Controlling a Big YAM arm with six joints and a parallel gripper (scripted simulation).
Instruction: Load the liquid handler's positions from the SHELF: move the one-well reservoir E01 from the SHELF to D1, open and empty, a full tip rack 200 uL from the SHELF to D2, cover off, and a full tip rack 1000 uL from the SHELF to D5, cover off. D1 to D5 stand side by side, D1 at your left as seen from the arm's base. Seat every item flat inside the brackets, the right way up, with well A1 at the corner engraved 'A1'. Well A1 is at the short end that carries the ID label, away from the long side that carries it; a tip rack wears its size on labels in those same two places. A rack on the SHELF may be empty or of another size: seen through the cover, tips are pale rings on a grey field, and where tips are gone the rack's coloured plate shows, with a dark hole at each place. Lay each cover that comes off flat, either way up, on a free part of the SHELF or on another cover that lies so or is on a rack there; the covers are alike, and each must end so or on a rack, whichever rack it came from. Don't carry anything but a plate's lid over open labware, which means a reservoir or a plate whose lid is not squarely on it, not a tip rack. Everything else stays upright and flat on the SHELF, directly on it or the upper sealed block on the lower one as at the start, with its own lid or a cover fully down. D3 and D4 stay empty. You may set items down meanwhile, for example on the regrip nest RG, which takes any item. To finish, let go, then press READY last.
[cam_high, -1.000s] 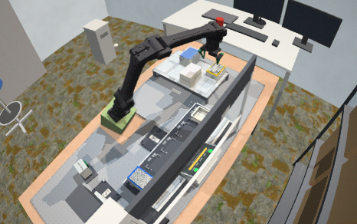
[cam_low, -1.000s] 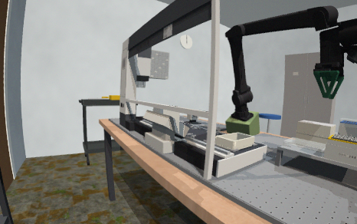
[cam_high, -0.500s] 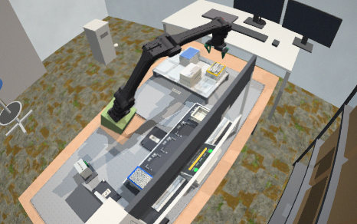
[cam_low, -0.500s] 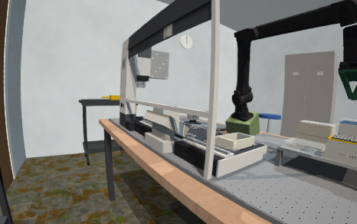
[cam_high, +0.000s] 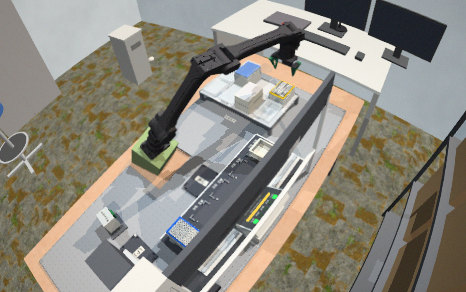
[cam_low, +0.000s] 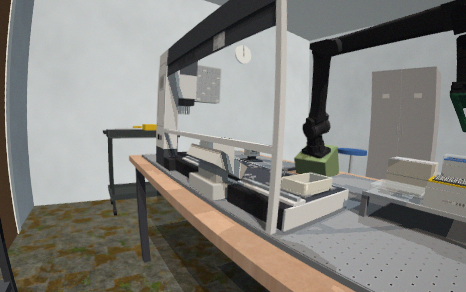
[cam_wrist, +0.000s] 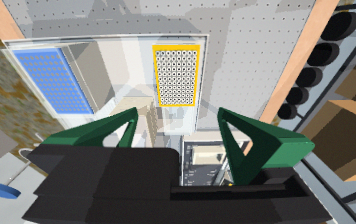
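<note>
The pincer (cam_wrist: 175, 131) hangs spread wide (holding nothing) above the yellow-rimmed tip rack (cam_wrist: 175, 75).

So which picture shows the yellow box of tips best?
The wrist view: it looks straight down on the yellow tip rack, so every row of rings shows. The top view shows it small and slanted; the exterior view catches only its edge.

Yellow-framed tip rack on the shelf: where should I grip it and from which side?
Come straight down on the yellow-framed tip rack with the open end effector and close across its two long sides. It lies flat at the shelf edge, narrower than the spread fingers, with bare space beside each long side.
</note>
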